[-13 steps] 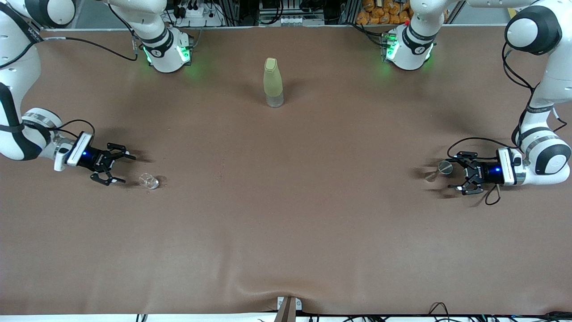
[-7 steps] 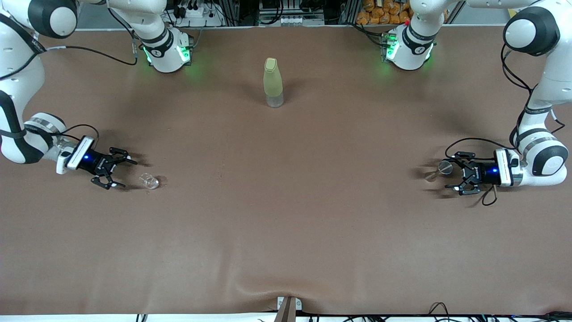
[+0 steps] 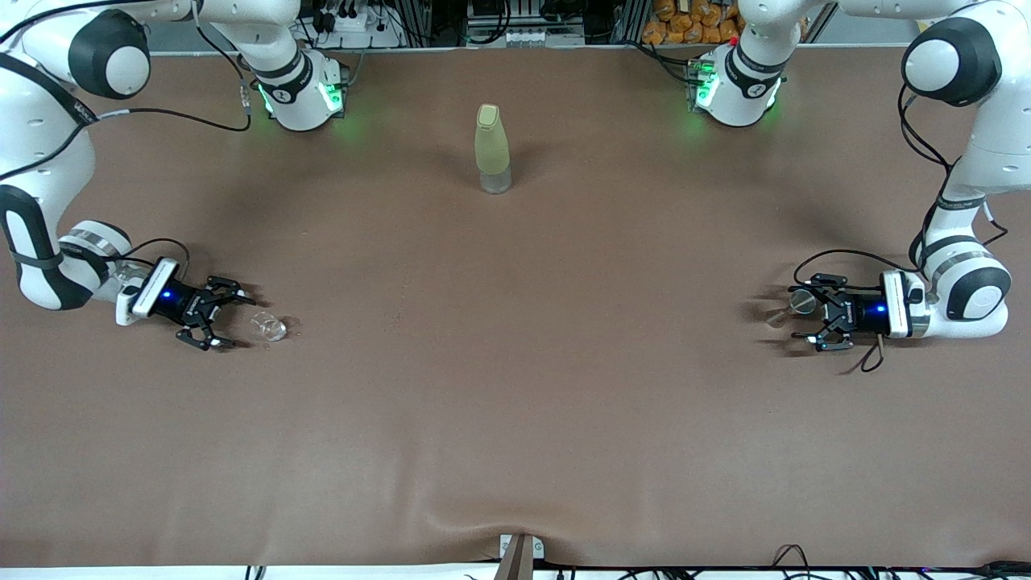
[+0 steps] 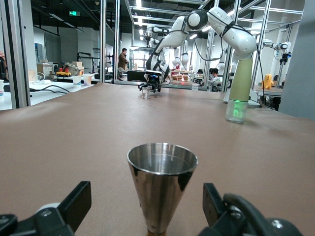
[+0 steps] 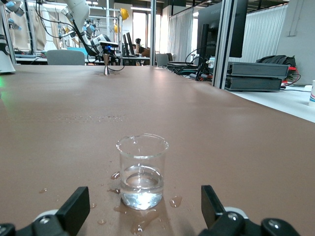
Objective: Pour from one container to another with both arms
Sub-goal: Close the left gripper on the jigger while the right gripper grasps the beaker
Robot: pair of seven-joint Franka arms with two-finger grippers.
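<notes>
Standing on the table (image 3: 515,387), the glass cup (image 3: 268,325) faces the right gripper (image 3: 234,321), jaws apart. The left gripper (image 3: 793,317), jaws apart, flanks the jigger (image 3: 797,302).

The right arm reached out low along its end of the counter, its forearm bent down from a raised elbow and its wrist laid nearly level, with the right gripper (image 3: 229,322) just above the surface and its fingers (image 5: 74,209) spread wide and holding nothing. The left arm mirrored this pose at its own end, the left gripper (image 3: 809,316) held level and low, fingers (image 4: 78,201) parted and empty.
</notes>
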